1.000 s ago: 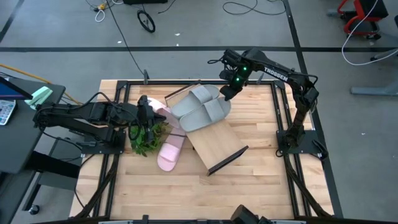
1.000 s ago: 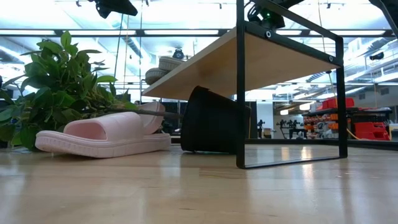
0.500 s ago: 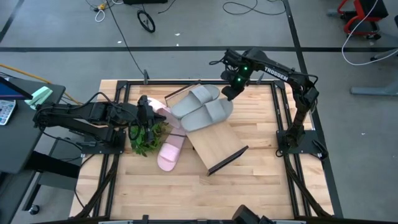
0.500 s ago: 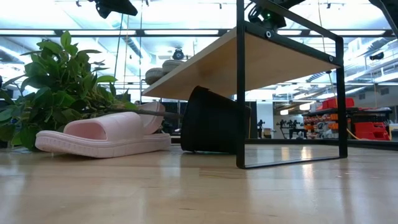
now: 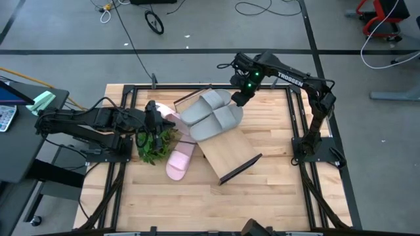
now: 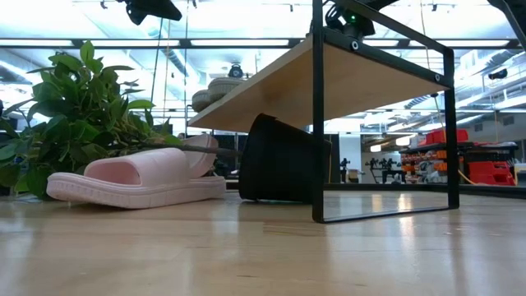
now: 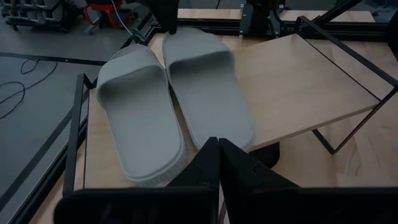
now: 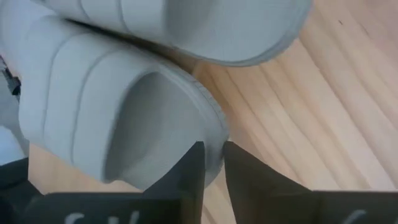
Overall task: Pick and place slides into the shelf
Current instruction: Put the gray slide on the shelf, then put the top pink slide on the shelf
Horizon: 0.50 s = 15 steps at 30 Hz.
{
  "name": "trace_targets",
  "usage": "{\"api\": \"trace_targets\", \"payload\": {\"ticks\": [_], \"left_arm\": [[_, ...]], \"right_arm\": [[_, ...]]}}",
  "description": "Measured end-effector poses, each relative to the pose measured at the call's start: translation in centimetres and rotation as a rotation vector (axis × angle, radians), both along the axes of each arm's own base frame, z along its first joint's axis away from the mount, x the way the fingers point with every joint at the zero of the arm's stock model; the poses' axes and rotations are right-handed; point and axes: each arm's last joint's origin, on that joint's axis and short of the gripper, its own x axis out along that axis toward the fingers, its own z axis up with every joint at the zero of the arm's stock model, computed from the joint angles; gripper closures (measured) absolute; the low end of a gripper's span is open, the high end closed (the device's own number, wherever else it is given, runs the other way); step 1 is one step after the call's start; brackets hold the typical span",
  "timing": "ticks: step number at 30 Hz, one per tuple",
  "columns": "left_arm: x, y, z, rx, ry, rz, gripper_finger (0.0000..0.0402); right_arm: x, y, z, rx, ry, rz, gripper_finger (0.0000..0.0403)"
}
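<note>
Two grey slides [image 5: 213,115] lie side by side, soles down, on the light-wood shelf [image 5: 230,151], which stands askew mid-table. They also show in the left wrist view [image 7: 174,99] and the low view [image 6: 215,89]. My right gripper [image 5: 238,97] is at their toe ends and shut on one of them. One pink slide [image 5: 178,160] lies sole down on the table. The other pink slide [image 5: 172,121] sits by the plant. My left gripper [image 5: 155,121] hovers over the plant, shut and empty [image 7: 217,155]. My right gripper pinches the toe-end sole rim [image 8: 213,140] of one grey slide between its two fingers [image 8: 194,171]. The fingers come down at it slanting from the far right. The slide lies flat on the shelf board beside the other grey slide [image 8: 217,25].
A green leafy plant [image 5: 156,144] lies at the table's left, its black pot [image 6: 279,160] tipped under the shelf. The shelf's dark end frame [image 6: 382,123] stands near the middle of the table. Bare tabletop lies along the near edge [image 5: 216,203] and the right [image 5: 275,131].
My right gripper has closed a little more.
</note>
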Motion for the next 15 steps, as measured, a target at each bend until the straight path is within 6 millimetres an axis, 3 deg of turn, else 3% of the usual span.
{"api": "trace_targets", "payload": {"ticks": [15], "left_arm": [[0.00, -0.01, 0.00, -0.008, -0.002, 0.004, 0.0388]], "right_arm": [[-0.92, 0.06, 0.59, -0.043, 0.057, -0.031, 0.0282]]}}
